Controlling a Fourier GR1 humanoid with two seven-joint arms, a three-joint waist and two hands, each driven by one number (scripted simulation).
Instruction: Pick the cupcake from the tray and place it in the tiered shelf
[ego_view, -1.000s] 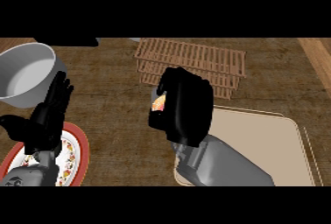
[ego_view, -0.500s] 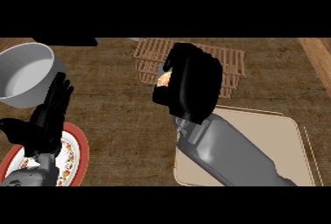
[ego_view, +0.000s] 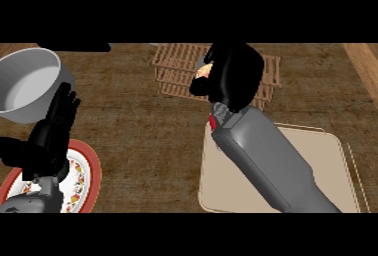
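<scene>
1. The right hand (ego_view: 232, 75) is curled around the cupcake (ego_view: 203, 71), and only a small orange and pale sliver of the cupcake shows at the hand's left edge, between thumb and fingers.
2. That hand hangs over the tiered shelf (ego_view: 177, 70), a rack of brown wooden slats lying near the far edge of the counter; the hand covers the middle of the rack, while slats show to its left and right.
3. Whether the cupcake touches the slats cannot be told, since the hand hides its underside.
4. The grey right forearm (ego_view: 269, 160) runs from the hand down toward the lower edge of the view, crossing above the tray (ego_view: 221, 185).
5. The tray is a beige, rounded rectangle with a raised rim, lying just in front of the shelf on the right half of the counter.
6. The left hand (ego_view: 48, 135) rests open at the left side, fingers straight and pointing away from the robot.
7. Beneath the left hand lies a plate (ego_view: 85, 175) with a red rim and a patterned white centre, partly covered by the hand and wrist.
8. Beyond the fingertips of the left hand stands a grey pot (ego_view: 29, 82), close to the plate.
9. The counter (ego_view: 140, 130) is dark brown wood grain.
</scene>
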